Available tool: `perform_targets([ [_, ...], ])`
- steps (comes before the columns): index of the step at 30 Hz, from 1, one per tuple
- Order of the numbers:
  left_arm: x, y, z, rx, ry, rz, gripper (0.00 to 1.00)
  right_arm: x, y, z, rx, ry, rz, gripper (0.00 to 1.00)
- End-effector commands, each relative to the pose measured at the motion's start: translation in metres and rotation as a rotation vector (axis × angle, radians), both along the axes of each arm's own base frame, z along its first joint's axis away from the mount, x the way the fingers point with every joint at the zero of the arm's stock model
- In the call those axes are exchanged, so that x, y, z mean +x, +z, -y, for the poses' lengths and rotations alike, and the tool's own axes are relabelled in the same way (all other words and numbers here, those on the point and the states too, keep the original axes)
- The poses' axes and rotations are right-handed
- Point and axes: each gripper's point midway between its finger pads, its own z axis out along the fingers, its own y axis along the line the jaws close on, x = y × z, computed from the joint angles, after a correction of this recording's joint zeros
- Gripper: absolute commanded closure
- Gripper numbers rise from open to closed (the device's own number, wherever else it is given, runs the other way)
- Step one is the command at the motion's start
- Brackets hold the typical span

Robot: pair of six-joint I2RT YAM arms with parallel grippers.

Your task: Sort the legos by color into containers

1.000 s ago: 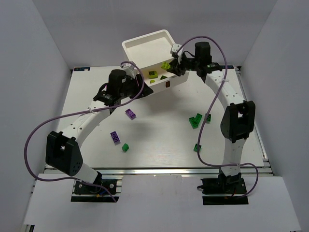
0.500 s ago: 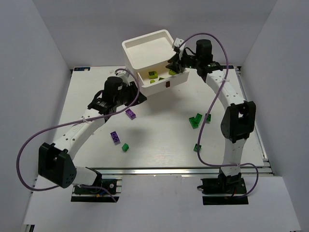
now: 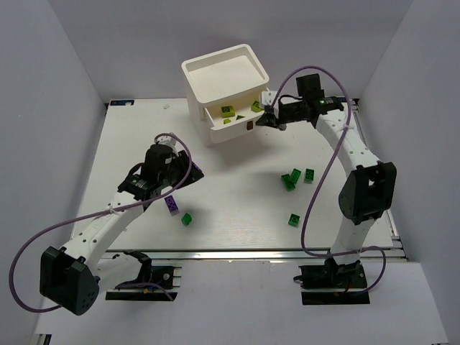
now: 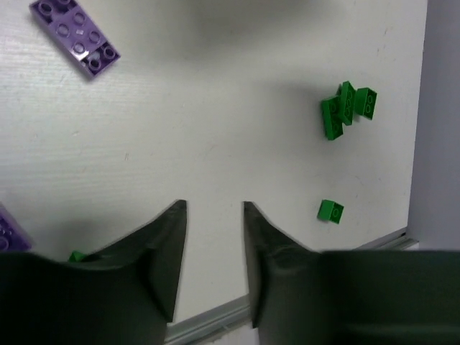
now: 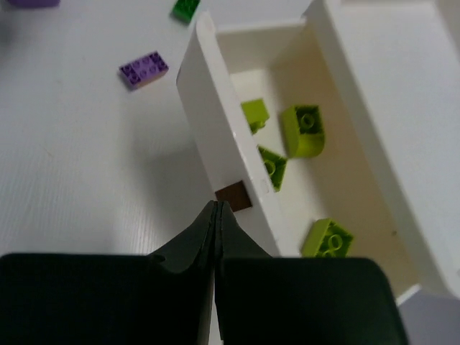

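The white drawer unit (image 3: 223, 86) stands at the back, its top drawer (image 5: 215, 136) part open. Several yellow-green legos (image 5: 303, 129) lie in it, also visible from above (image 3: 228, 111). My right gripper (image 5: 217, 208) is shut and empty, its tips right at the brown handle (image 5: 232, 195); from above it (image 3: 264, 121) is at the drawer front. My left gripper (image 4: 214, 210) is open and empty above bare table, near a purple lego (image 4: 75, 36). From above it (image 3: 188, 174) hovers left of centre. Dark green legos (image 3: 291, 178) lie at the right.
Another purple lego (image 3: 172, 205) and a dark green one (image 3: 187, 218) lie near the left arm. A single dark green lego (image 3: 294, 219) lies near the front right. The table's front edge (image 4: 215, 320) is nearer to me than my left fingers. Grey walls enclose the table.
My left arm has pulled back from the drawer unit toward the near left. My right gripper has moved from over the drawer to its front, and the drawer is no further in.
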Motion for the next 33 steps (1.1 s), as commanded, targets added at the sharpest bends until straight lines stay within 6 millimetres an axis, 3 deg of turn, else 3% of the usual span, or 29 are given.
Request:
perform_targets([
  [1, -0.004, 0.004, -0.012, -0.003, 0.056, 0.013, 0.49, 0.016, -0.063, 0.013, -0.180, -0.104, -0.040, 1.00],
  [2, -0.004, 0.003, -0.013, 0.003, 0.062, 0.009, 0.43, 0.029, -0.061, 0.006, -0.169, -0.131, 0.021, 1.00],
  [4, -0.004, 0.003, -0.014, 0.005, 0.067, 0.008, 0.32, 0.043, -0.076, 0.010, -0.197, -0.217, 0.011, 1.00],
  [8, -0.005, 0.004, -0.017, 0.013, 0.083, 0.008, 0.26, 0.068, -0.077, 0.001, -0.188, -0.302, 0.038, 1.00],
  [16, -0.011, 0.002, -0.023, 0.017, 0.101, 0.000, 0.25, 0.097, -0.074, -0.017, -0.134, -0.360, 0.063, 1.00],
  [17, -0.011, 0.001, -0.023, 0.019, 0.103, -0.003, 0.25, 0.102, -0.066, -0.020, -0.121, -0.364, 0.071, 1.00],
  [18, -0.011, 0.001, -0.024, 0.019, 0.105, -0.003, 0.25, 0.104, -0.071, -0.024, -0.124, -0.363, 0.059, 1.00],
  [20, -0.010, 0.002, -0.024, 0.021, 0.107, -0.002, 0.25, 0.112, -0.059, -0.030, -0.097, -0.370, 0.066, 1.00],
  [21, -0.010, 0.001, -0.024, 0.022, 0.108, -0.002, 0.25, 0.115, -0.065, -0.033, -0.097, -0.369, 0.056, 1.00],
  [24, -0.010, 0.002, -0.024, 0.020, 0.108, 0.002, 0.24, 0.120, -0.060, -0.042, -0.079, -0.353, 0.060, 1.00],
  [33, -0.011, 0.000, -0.025, 0.016, 0.114, 0.004, 0.25, 0.101, -0.030, -0.059, 0.034, -0.237, 0.055, 1.00],
])
